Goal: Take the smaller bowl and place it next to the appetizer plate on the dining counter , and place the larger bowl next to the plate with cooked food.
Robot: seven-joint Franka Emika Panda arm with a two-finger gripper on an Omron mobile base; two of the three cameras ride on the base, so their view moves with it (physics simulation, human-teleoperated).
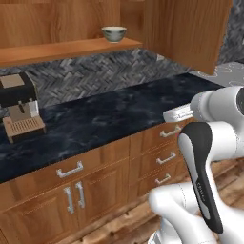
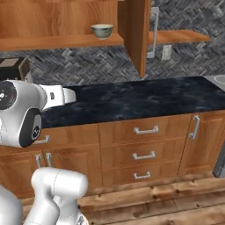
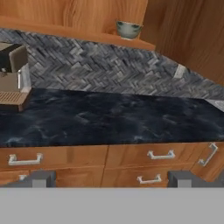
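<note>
The smaller bowl (image 1: 114, 33) (image 2: 102, 30) (image 3: 128, 29), pale greenish with a darker rim, stands upright on the wooden shelf (image 1: 71, 47) of an open wall cabinet, above the black counter. My gripper (image 3: 111, 180) is open, its two dark fingertips (image 3: 39, 179) wide apart with nothing between them. It hangs in front of the counter's drawers, well below and short of the bowl. My white hand (image 1: 178, 113) (image 2: 61, 96) points toward the back wall. The larger bowl, the appetizer plate, the plate with cooked food and the dining counter are out of view.
A black marbled wall counter (image 1: 105, 119) (image 2: 145, 99) runs over wooden drawers and doors. A coffee machine (image 1: 19, 107) (image 3: 13, 78) stands at its left end. The open cabinet door (image 1: 190, 28) (image 2: 136, 30) juts out just right of the bowl.
</note>
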